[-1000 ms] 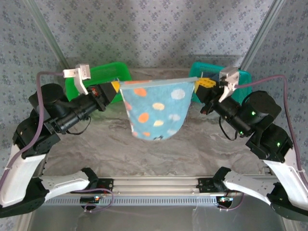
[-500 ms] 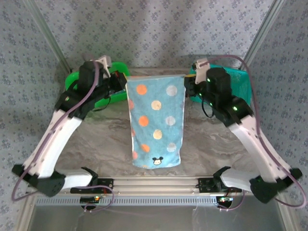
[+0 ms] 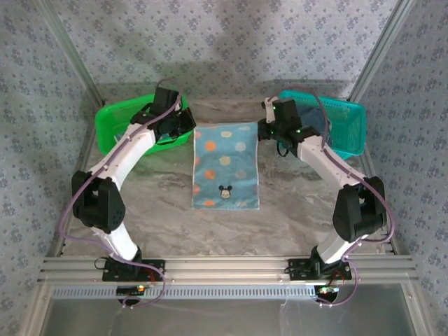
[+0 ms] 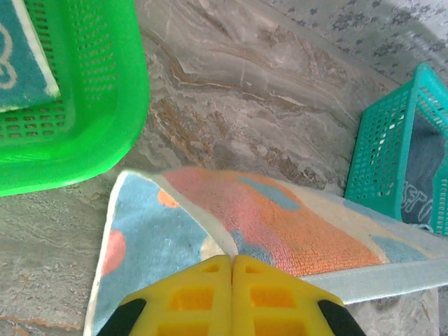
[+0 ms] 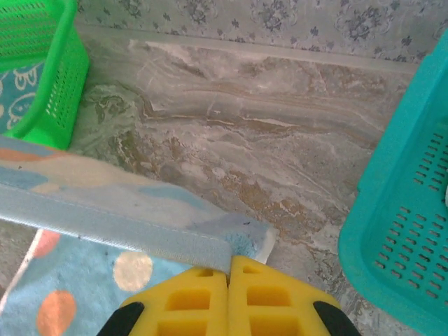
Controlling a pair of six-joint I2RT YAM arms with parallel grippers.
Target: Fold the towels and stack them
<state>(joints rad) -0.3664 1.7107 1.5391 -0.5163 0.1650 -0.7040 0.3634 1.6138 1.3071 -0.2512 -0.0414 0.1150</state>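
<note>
A light blue towel (image 3: 225,166) with orange and cream dots hangs from both grippers with its front part on the marble table, a small cartoon figure near its front edge. My left gripper (image 3: 190,130) is shut on its far left corner, my right gripper (image 3: 260,130) shut on its far right corner. In the left wrist view the yellow jaws of the left gripper (image 4: 232,257) are closed on the towel (image 4: 294,224), whose far edge is raised. The right gripper (image 5: 228,260) pinches the towel's hem (image 5: 105,217) well above the table. A teal towel (image 4: 21,56) lies in the green basket, a dark one (image 4: 420,189) in the teal basket.
A green mesh basket (image 3: 115,129) stands at the back left, close behind the left gripper. A teal mesh basket (image 3: 350,129) stands at the back right beside the right arm. Patterned walls close the back and sides. Bare marble table (image 3: 140,217) surrounds the towel in front.
Both arms have reached far back and down. The towel, hanging stretched in the air a second ago, now has its front part on the table with both far corners still held up.
</note>
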